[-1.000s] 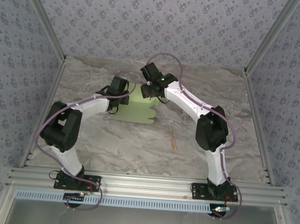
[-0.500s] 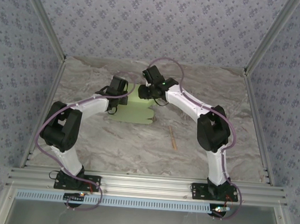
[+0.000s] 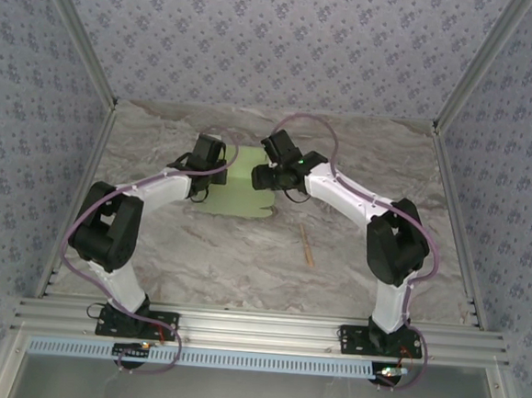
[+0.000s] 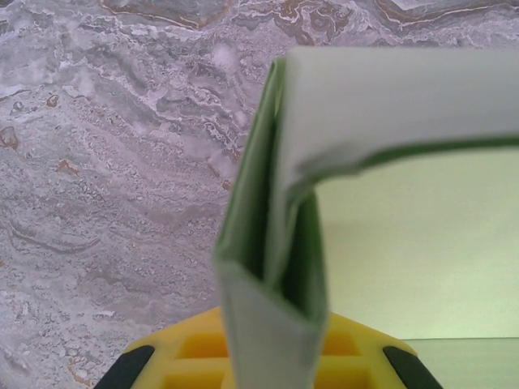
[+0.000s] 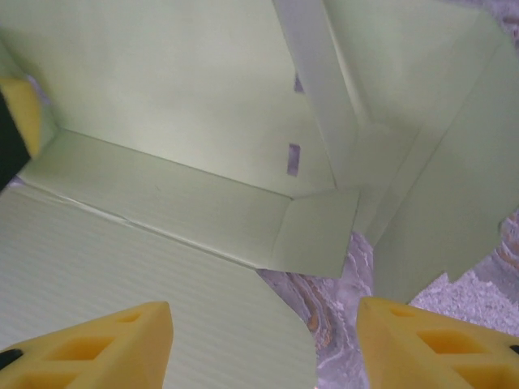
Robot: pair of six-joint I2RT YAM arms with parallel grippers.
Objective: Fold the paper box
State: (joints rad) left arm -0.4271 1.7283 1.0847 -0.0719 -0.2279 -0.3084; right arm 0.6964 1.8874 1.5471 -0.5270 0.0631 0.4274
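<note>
The paper box (image 3: 239, 199) is a pale green card sheet, partly folded, lying at the middle back of the table. My left gripper (image 3: 205, 181) stands at the sheet's left edge. In the left wrist view my left gripper (image 4: 272, 361) is shut on a raised, doubled side wall of the paper box (image 4: 405, 243). My right gripper (image 3: 261, 176) hovers over the sheet's right end. In the right wrist view my right gripper (image 5: 263, 344) is open, its yellow fingers (image 5: 97, 344) wide apart over the flaps and creases of the paper box (image 5: 162, 81), gripping nothing.
A thin tan wooden stick (image 3: 307, 246) lies on the marble-patterned table (image 3: 197, 258) to the right of the sheet. Patterned walls and metal rails (image 3: 256, 327) bound the workspace.
My right gripper has shifted toward the front over the sheet's right end, and its jaws have opened wider. The sheet's notched right end looks about as long as before. The left gripper has kept its hold.
</note>
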